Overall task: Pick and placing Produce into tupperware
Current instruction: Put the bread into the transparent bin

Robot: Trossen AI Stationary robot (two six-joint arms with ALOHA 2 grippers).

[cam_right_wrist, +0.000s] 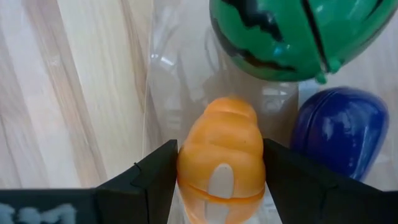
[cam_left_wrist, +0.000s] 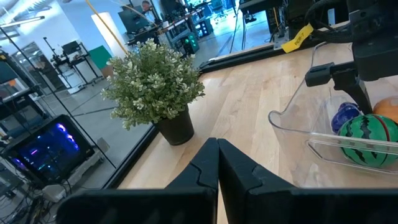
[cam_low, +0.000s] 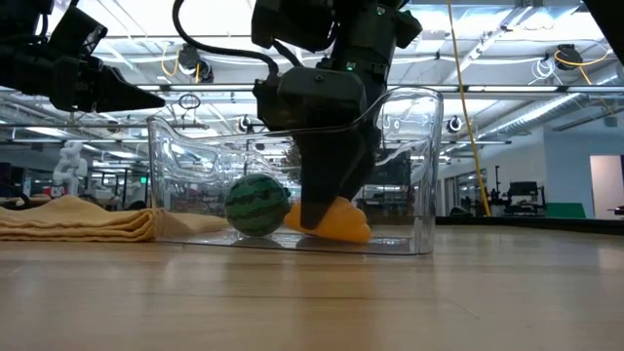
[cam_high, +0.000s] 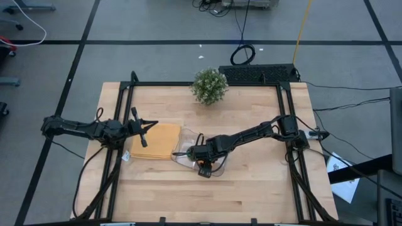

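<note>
1. Produce, rounded orange ribbed toy piece (cam_right_wrist: 221, 165): sits between the two dark fingers (cam_right_wrist: 152, 180) of the right gripper (cam_right_wrist: 219, 186); both pads lie against its sides, jaws narrowed to its width. In the low view the orange piece (cam_low: 341, 220) rests at the floor of the container, with the right gripper (cam_low: 327, 210) reaching down into it from above.
2. Round green toy piece with dark stripes, like a small watermelon (cam_right_wrist: 292, 34): just beyond the orange one, inside the same container. Low view puts it (cam_low: 256, 204) beside the orange piece, on the container floor.
3. Elongated purple-blue toy piece (cam_right_wrist: 339, 134): beside the orange one and under the green one's edge in the right wrist view; also inside. Left wrist view shows it (cam_left_wrist: 344, 116) behind the green ball (cam_left_wrist: 372, 137).
4. Clear, shallow, rounded-rectangular plastic tupperware (cam_high: 185, 157): stands on the light wooden table (cam_high: 251, 194), near the middle, its edge touching the flat tan-yellow cloth mat (cam_high: 157, 141).
5. Right arm stretches from the table's right side across to the container.
6. Left gripper (cam_high: 144, 129): hangs above the mat's left part, fingers (cam_left_wrist: 217, 168) pressed together, nothing between them.
7. Bushy green potted plant in a dark pot (cam_high: 209, 85): at the table's far edge, well apart from the container.
</note>
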